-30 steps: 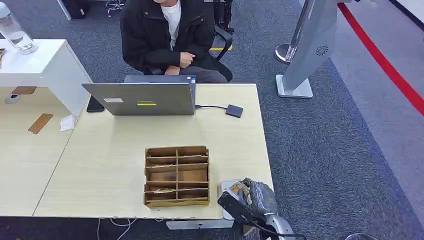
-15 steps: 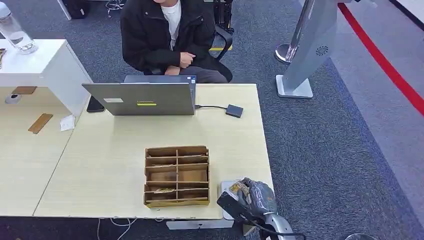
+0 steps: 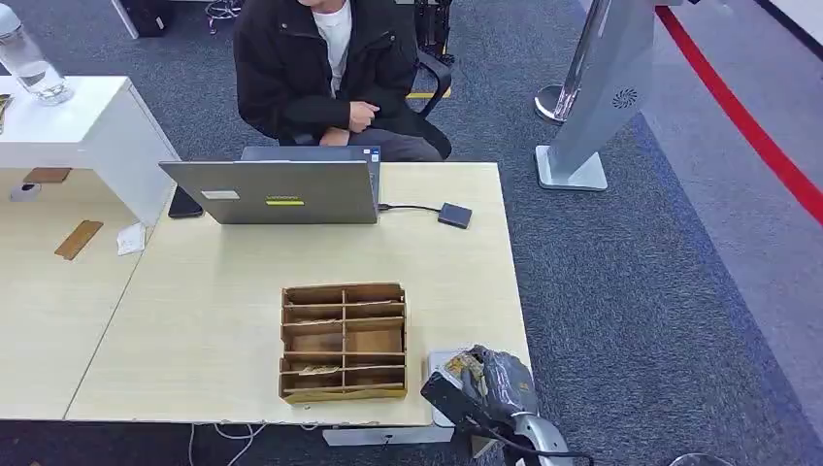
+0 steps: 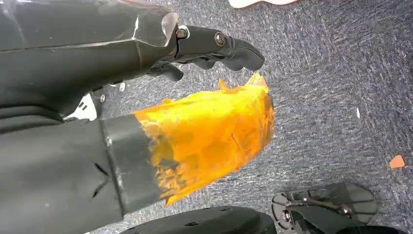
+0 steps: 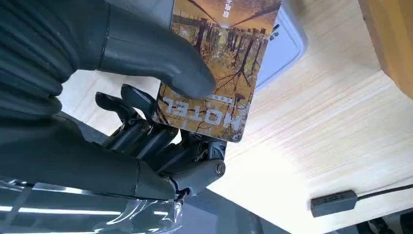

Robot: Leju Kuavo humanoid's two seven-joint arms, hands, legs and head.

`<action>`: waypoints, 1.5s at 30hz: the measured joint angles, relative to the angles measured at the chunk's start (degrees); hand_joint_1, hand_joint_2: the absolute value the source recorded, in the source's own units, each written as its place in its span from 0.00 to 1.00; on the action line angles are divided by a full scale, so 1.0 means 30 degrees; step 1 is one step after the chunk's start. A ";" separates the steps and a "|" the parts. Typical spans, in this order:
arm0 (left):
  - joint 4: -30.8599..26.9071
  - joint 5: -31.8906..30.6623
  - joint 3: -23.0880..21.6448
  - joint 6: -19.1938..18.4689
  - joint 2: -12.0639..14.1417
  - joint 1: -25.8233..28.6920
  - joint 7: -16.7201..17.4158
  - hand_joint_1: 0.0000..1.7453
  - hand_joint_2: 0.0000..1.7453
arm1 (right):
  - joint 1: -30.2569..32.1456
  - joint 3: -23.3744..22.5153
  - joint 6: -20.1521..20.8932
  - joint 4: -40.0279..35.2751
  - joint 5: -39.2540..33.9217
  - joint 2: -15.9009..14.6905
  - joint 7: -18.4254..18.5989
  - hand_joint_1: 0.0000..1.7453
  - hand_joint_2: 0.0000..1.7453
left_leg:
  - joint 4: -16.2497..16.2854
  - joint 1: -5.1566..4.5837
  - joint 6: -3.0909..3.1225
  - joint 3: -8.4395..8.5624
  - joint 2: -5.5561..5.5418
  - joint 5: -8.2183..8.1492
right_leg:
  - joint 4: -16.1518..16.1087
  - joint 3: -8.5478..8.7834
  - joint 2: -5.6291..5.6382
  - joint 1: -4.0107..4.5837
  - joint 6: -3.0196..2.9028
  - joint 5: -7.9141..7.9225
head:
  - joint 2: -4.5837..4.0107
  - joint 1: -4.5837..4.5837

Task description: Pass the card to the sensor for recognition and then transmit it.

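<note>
The right robot hand (image 5: 160, 122) pinched the card (image 5: 214, 73) between its thumb and fingers, just above the white sensor (image 5: 287, 46) on the counter (image 5: 311, 141). The card looked thin, light, stiff and smooth, so it could slip. Holding it flat near one end seemed best. The left robot hand (image 4: 214, 46) hung over the floor, fingers curled, holding nothing.

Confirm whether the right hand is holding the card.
Yes, the right hand pinches the card between thumb and fingers, above the white sensor.
</note>
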 joint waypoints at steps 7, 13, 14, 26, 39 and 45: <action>0.0000 0.0007 0.0007 0.0000 0.0000 0.0000 0.0000 0.00 0.00 | -0.0133 0.0000 -0.0007 0.0102 0.0196 0.0000 0.0116 1.00 1.00 | 0.0000 0.0000 0.0000 0.0002 0.0000 0.0000 | 0.0000 0.0002 0.0000 0.0000 0.0000 0.0000 | 0.0000 0.0000; 0.0000 0.0000 0.0007 -0.0015 0.0000 0.0000 0.0000 0.00 0.00 | -0.0134 0.0000 -0.0058 0.0102 0.0364 0.0007 0.0168 1.00 1.00 | 0.0000 0.0000 0.0000 0.0003 0.0000 0.0000 | 0.0000 0.0004 -0.0001 0.0000 0.0000 0.0000 | 0.0000 0.0000; 0.0000 0.0000 0.0007 -0.0021 0.0000 0.0000 0.0000 0.00 0.00 | -0.0137 0.0000 -0.0065 0.0102 0.0408 0.0007 0.0168 1.00 1.00 | 0.0000 0.0000 0.0000 0.0003 0.0000 0.0000 | 0.0000 0.0003 -0.0001 0.0000 0.0000 0.0000 | 0.0000 0.0000; 0.0000 -0.0029 0.0007 -0.0015 0.0000 0.0001 0.0029 0.00 0.00 | -0.0140 0.0000 -0.0116 0.0095 0.0670 0.0007 0.0175 1.00 1.00 | 0.0000 0.0000 0.0000 0.0003 0.0000 0.0000 | 0.0000 0.0005 -0.0001 0.0000 0.0000 0.0000 | 0.0000 0.0000; 0.0000 0.0088 0.0036 -0.0263 0.0000 0.0001 0.0117 0.00 0.00 | -0.0151 -0.0168 -0.1356 0.0022 0.2099 0.0007 0.0051 1.00 1.00 | 0.0000 -0.0001 0.0000 0.0004 0.0000 0.0000 | 0.0000 0.0005 -0.0001 0.0000 0.0000 0.0000 | 0.0000 0.0000; 0.0000 0.0911 0.0612 -0.2244 0.0182 0.0068 -0.0051 0.00 0.00 | -0.0149 -0.0517 -0.1974 -0.0386 0.2863 0.0058 -0.0007 1.00 1.00 | 0.0000 0.0000 0.0000 0.0003 -0.0001 0.0000 | 0.0000 0.0004 -0.0002 0.0000 0.0000 0.0000 | 0.0000 0.0000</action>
